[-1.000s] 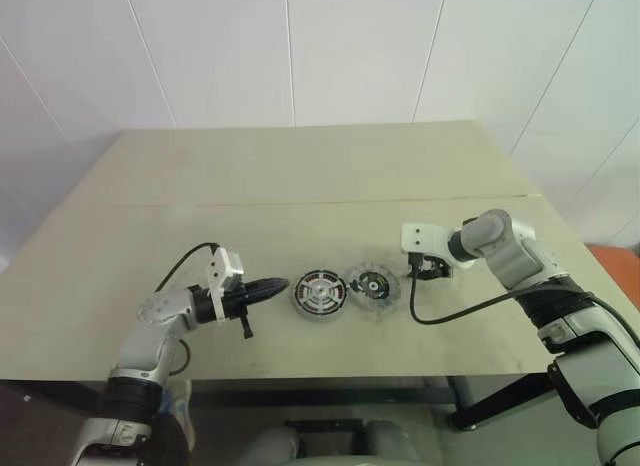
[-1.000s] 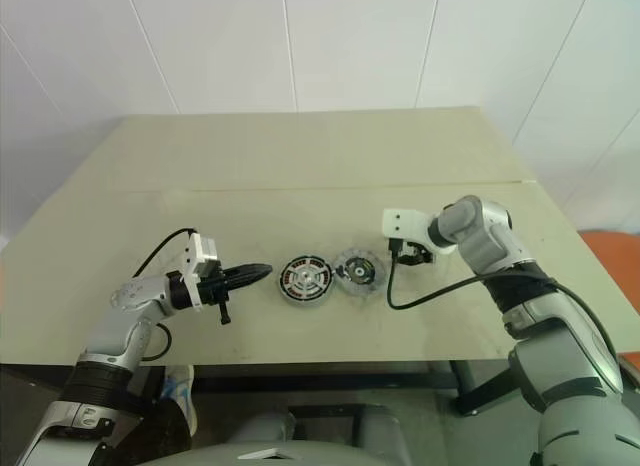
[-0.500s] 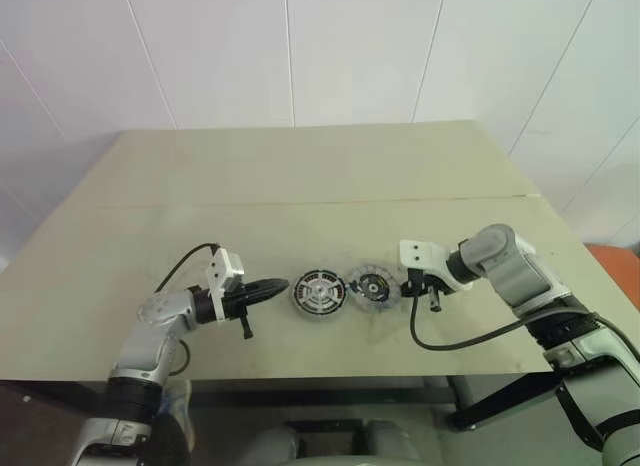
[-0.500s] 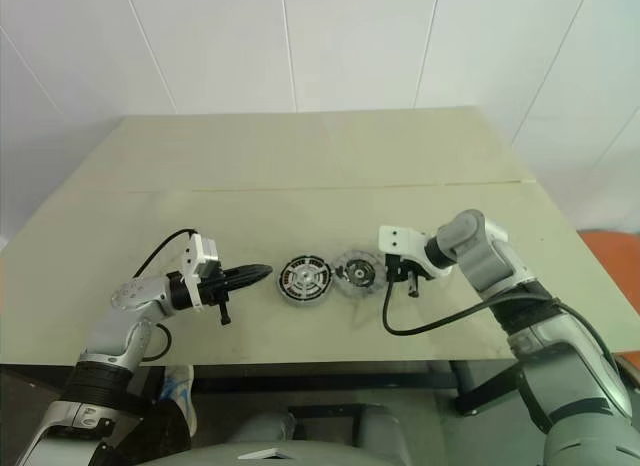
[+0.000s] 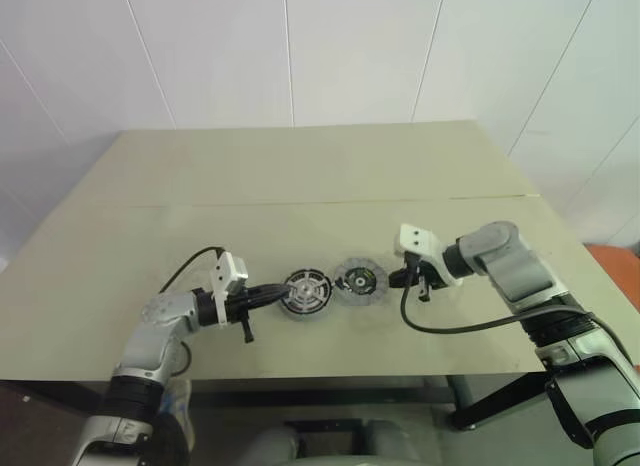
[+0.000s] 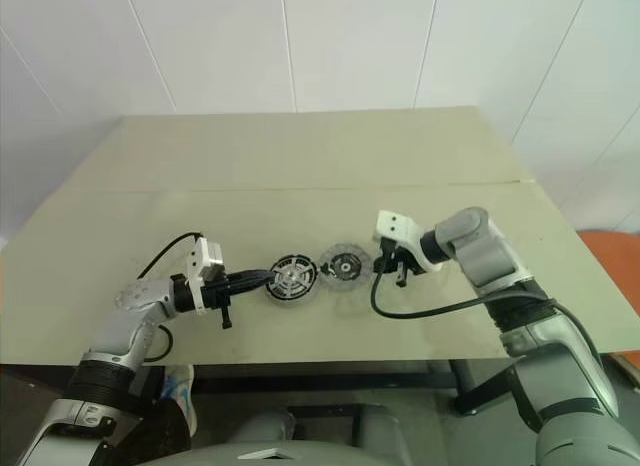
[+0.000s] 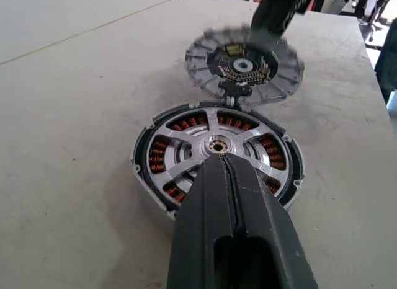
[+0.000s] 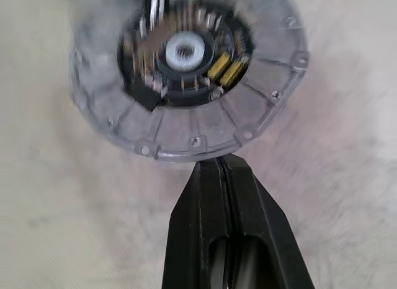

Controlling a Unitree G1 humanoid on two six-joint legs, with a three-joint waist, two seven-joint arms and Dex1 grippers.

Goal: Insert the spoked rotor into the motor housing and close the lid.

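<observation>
I am looking down at the desk (image 5: 300, 186), where 2 round parts are lying side by side near its front edge. The motor housing (image 5: 305, 291), with copper windings showing between pale arms, is sitting on the left. The lid (image 5: 360, 281) is resting just to its right, and in the left wrist view their rims are touching or very nearly so.

I am keeping the left gripper (image 7: 226, 162) pressed shut and holding nothing, with its tips lying over the housing's near side, close to the pale centre. The right gripper (image 8: 218, 168) is also squeezed together and empty, its tip meeting the lid's outer rim.

I am judging the lid to be stiff plastic, fairly light for its width and smooth at the edge, so a shallow pinch could slip. I am planning to spread the right fingers first and take it across the ribbed grey rim, keeping clear of the dark middle with its small yellow parts, which look delicate. It is to go on top of the housing, so I am favouring a level, slow descent
</observation>
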